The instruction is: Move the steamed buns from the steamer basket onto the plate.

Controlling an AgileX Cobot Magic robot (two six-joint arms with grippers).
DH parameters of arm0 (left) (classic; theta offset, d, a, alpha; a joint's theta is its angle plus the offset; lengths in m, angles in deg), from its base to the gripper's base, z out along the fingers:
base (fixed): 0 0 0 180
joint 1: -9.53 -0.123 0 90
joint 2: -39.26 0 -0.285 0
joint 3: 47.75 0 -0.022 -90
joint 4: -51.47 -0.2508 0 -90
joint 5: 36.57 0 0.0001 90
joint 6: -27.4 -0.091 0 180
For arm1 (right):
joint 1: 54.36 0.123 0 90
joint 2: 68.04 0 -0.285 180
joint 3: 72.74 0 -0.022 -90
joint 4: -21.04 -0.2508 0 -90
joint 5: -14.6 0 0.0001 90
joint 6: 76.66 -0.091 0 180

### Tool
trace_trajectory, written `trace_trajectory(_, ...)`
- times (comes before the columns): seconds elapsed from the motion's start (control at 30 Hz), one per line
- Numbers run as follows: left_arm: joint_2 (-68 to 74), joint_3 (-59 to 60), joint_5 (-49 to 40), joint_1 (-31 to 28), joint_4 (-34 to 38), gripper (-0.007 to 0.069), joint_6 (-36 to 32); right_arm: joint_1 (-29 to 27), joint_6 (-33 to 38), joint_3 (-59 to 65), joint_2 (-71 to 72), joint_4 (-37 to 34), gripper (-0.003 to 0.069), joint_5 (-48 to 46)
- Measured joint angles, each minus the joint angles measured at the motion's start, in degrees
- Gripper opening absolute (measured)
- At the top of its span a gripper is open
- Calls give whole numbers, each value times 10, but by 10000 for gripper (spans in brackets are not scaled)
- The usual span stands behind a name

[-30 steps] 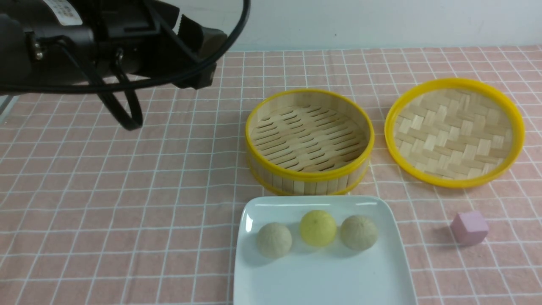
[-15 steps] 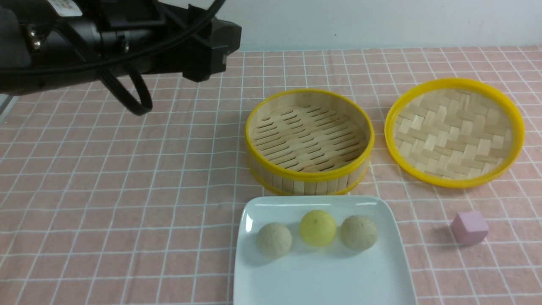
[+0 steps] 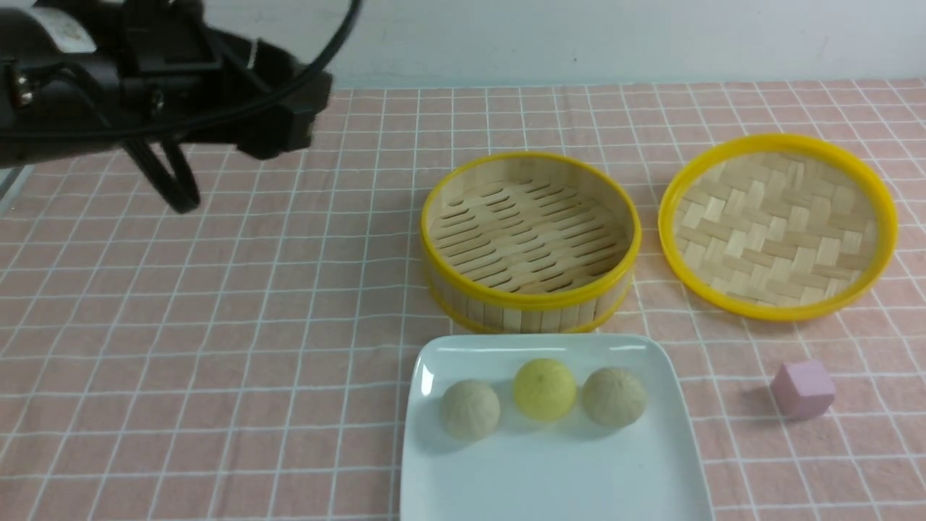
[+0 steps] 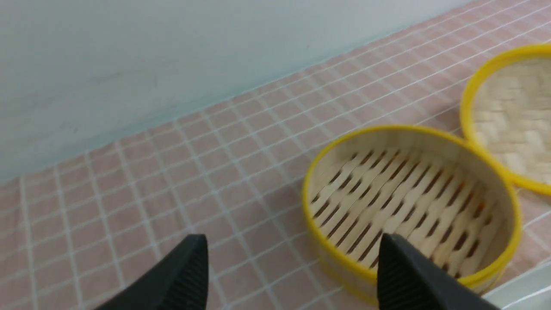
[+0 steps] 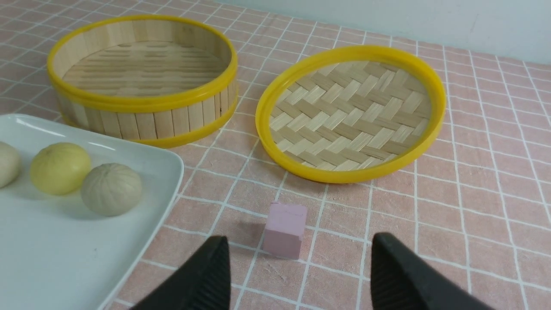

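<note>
The steamed buns (image 3: 545, 389), three small round balls with one light yellow between two beige-grey, lie in a row on the glossy white square plate (image 3: 550, 477) at the near edge of the pink checked table (image 3: 217, 325). The round slatted bamboo steamer basket (image 3: 532, 300) stands just behind the plate. My left gripper (image 4: 292, 245) hovers over the far left corner, jaws apart. My right gripper (image 5: 299, 241) is also spread, facing the small pink cube (image 5: 284, 230). The white sticker (image 3: 64, 27) on my left arm is too blurred to read.

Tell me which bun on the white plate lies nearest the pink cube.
The beige-grey round bun at the row's right end, beside the yellow bun; the other beige-grey one sits leftmost.
</note>
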Motion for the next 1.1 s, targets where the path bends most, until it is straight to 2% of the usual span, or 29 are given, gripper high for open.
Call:
trace_trajectory(0.07, -8, 24, -12, -36, 0, 522, 2, 0, 0, 0, 0, 0, 442, 0)
trace_trajectory(0.13, -34, 82, -20, -107, -3, 522, 4, 0, 0, 0, 0, 0, 442, 0)
trace_trajectory(0.23, -71, 149, -6, -170, -5, 522, 4, 0, 0, 0, 0, 0, 442, 0)
trace_trajectory(0.37, -137, 250, 54, -232, -5, 522, 6, 0, 0, 0, 0, 1, 442, 0)
trace_trajectory(0.4, -180, 301, 99, -244, -3, 522, 6, 0, 0, 0, 0, 2, 442, 0)
trace_trajectory(0.53, -277, 427, 189, -249, 21, 514, 6, 0, 0, 0, 0, 1, 442, 0)
trace_trajectory(0.73, -424, 579, 259, -250, 76, 504, 11, 0, 0, 0, 0, 2, 442, 0)
trace_trajectory(0.93, -554, 618, 219, -250, 105, 504, 13, 0, 0, 0, 0, 2, 442, 0)
trace_trajectory(1.1, -629, 618, 141, -250, 114, 504, 13, 0, 0, 0, 0, 2, 442, 0)
